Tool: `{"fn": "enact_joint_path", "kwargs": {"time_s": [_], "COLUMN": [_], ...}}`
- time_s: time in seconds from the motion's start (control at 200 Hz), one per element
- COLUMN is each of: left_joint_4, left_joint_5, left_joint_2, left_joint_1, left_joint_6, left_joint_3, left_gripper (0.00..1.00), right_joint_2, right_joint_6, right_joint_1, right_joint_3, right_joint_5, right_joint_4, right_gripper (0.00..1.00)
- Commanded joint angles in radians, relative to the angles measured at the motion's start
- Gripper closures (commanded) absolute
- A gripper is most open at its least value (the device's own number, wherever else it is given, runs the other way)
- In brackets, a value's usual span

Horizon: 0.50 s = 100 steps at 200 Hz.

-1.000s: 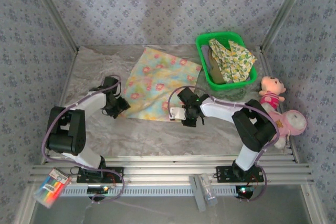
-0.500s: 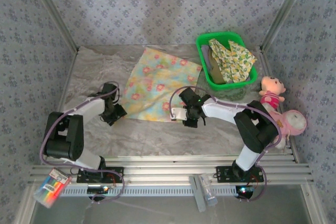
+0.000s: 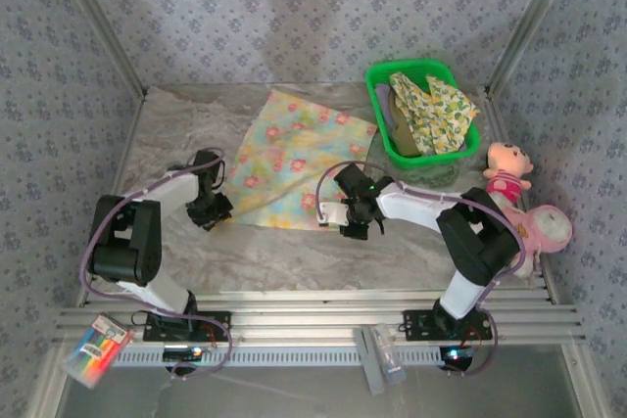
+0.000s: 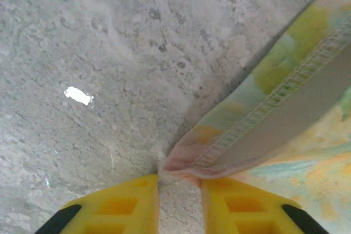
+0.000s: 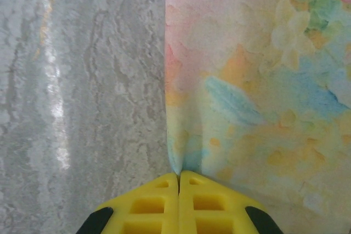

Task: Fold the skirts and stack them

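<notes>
The right gripper (image 5: pixel 179 175) is clamped on the edge of the floral skirt (image 5: pixel 247 91). The left gripper (image 4: pixel 180 178) stands narrowly apart, the hem corner at its tips, contact unclear.

This is a robot lab's test booth. Floral-papered panels (image 3: pixel 313 7) and metal posts (image 3: pixel 105 31) box in a marble-look tabletop (image 3: pixel 284 256).

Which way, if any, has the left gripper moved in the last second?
Yes: the left gripper slid slightly toward the front rail, ending at the floral skirt's near-left corner.
</notes>
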Motion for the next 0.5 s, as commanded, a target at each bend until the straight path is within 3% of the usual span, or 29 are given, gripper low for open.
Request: {"fn": "enact_joint_path", "kwargs": {"time_s": [0.0, 0.155, 0.28, 0.495], "left_joint_4": [0.226, 0.163, 0.071, 0.0], "left_joint_5": [0.018, -0.073, -0.151, -0.085], "left_joint_2": [0.011, -0.084, -0.212, -0.374], "left_joint_1": [-0.011, -0.011, -0.01, -0.014], "left_joint_6": [0.026, 0.001, -0.051, -0.066], "left_joint_3": [0.01, -0.042, -0.065, 0.153], "left_gripper": [0.84, 1.0, 1.0, 1.0], "right_joint_2": [-0.033, -0.061, -0.139, -0.234], "right_joint_6": [0.017, 0.033, 0.066, 0.181], "right_joint_1": [-0.009, -0.022, -0.045, -0.202], "right_joint_3": [0.004, 0.018, 0.04, 0.274], "right_joint_5": [-0.036, -0.048, -0.116, -0.366], "right_joint_4": [-0.062, -0.104, -0.183, -0.333], "right_gripper": [1.0, 1.0, 1.0, 1.0]}}
